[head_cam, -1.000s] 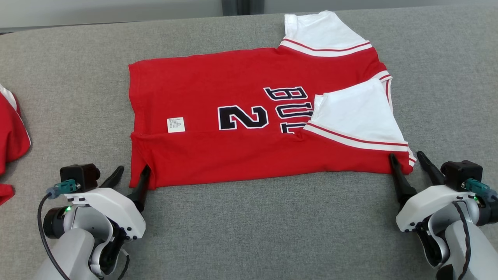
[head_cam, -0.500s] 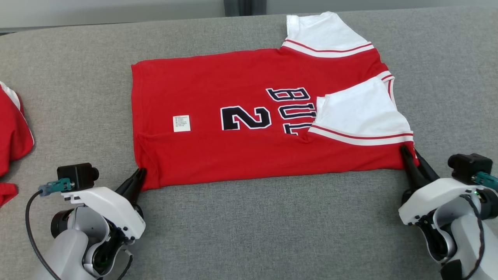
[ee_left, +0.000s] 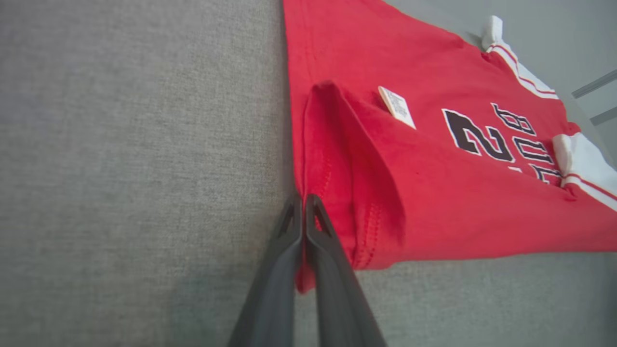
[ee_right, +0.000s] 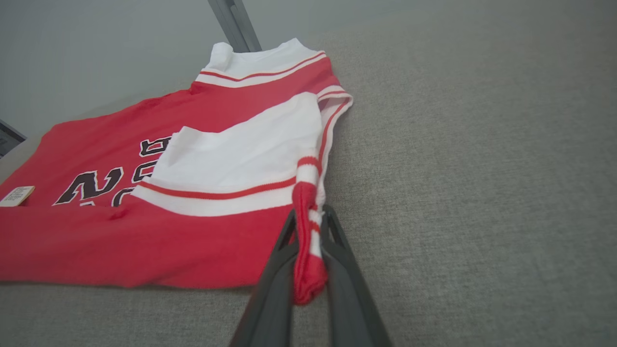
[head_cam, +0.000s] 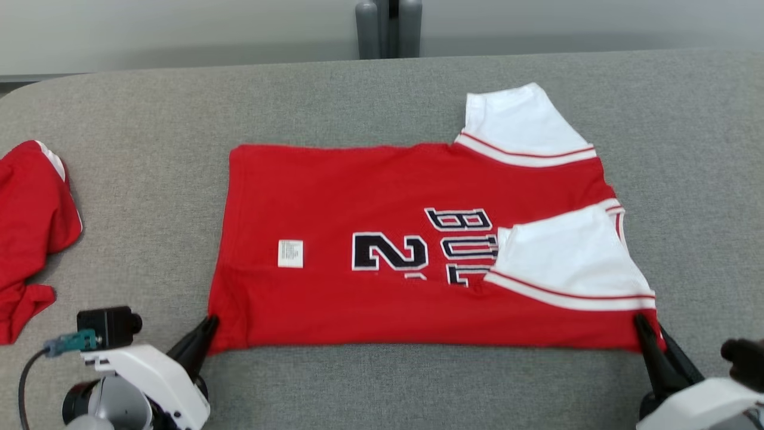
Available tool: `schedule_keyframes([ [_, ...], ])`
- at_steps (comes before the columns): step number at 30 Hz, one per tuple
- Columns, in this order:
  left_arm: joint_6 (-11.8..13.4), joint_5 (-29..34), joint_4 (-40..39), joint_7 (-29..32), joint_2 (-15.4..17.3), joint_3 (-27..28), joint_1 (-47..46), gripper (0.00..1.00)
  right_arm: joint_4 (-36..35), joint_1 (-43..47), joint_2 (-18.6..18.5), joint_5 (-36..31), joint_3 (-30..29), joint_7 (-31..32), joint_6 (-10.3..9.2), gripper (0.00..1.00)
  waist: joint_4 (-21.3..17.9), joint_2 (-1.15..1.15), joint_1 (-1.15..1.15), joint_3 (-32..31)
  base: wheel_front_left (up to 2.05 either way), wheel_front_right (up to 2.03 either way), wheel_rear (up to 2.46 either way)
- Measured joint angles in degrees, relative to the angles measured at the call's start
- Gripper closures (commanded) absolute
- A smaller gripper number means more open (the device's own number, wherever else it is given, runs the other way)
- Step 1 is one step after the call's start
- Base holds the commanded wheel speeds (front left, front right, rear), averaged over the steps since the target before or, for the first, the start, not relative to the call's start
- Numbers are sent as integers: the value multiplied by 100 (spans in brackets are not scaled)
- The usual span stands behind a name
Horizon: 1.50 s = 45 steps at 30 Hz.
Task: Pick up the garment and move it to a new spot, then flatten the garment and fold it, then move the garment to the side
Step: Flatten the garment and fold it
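A red garment (head_cam: 358, 191) with white sleeves and dark lettering lies flat on the grey table (head_cam: 382, 388), its near strip folded over onto the body. My left gripper (head_cam: 209, 327) is shut on the near left hem corner; in the left wrist view its tips (ee_left: 303, 201) pinch the doubled red fabric (ee_left: 434, 193), which rises in a small ridge. My right gripper (head_cam: 649, 327) is shut on the near right corner, and the right wrist view shows the striped red and white edge (ee_right: 308, 250) bunched between its fingers (ee_right: 332, 241).
A second red garment (head_cam: 30, 203) lies crumpled at the table's left edge. Two grey posts (head_cam: 388, 27) stand behind the far edge. Bare grey cloth surrounds the garment on the near, far and right sides.
Both grippers went from open, straddling the near corners, to shut on them. The head camera has moved, so the whole picture sits lower now.
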Motion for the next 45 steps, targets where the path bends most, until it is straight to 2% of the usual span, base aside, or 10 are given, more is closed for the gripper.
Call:
schedule_keyframes([
  [6,278,-107,-504,64,18,79,558,100,-499,552,260,-242,-247,342,0,100,-29,0,0,-3,0,0,0],
  [7,314,-108,-547,36,2,85,595,92,-508,568,282,-241,-247,403,0,100,-24,0,0,-5,0,0,0],
  [8,358,-102,-570,38,0,79,614,11,-511,570,300,-244,-235,452,0,67,-17,0,0,-8,0,0,0],
  [9,387,-93,-587,7,-10,82,641,0,-514,575,310,-253,-222,486,-1,13,-11,0,0,-12,0,0,0],
  [10,438,-90,-604,-54,-34,99,664,0,-519,586,320,-277,-233,491,-1,0,-5,0,0,-13,0,0,0],
  [15,643,51,-754,-414,-78,249,689,0,-599,590,353,-353,-359,455,-5,0,-33,0,0,-19,0,0,0],
  [22,1260,849,-1459,-1395,-107,470,672,0,-1211,123,380,-702,-671,-356,-7,0,-131,0,0,-69,0,0,0],
  [28,1510,1361,-1870,-1801,-102,464,362,0,-1452,-314,389,-1005,-572,-659,-7,0,-156,0,0,-118,0,0,0],
  [37,1600,1978,-1923,-1906,89,211,-36,0,-1183,-636,401,-1252,-283,-679,-7,0,-125,0,0,-240,0,0,0],
  [45,1613,2074,-1650,-1882,56,29,-42,0,-877,-603,407,-1269,-320,-656,-7,0,-113,0,0,-260,0,0,0],
])
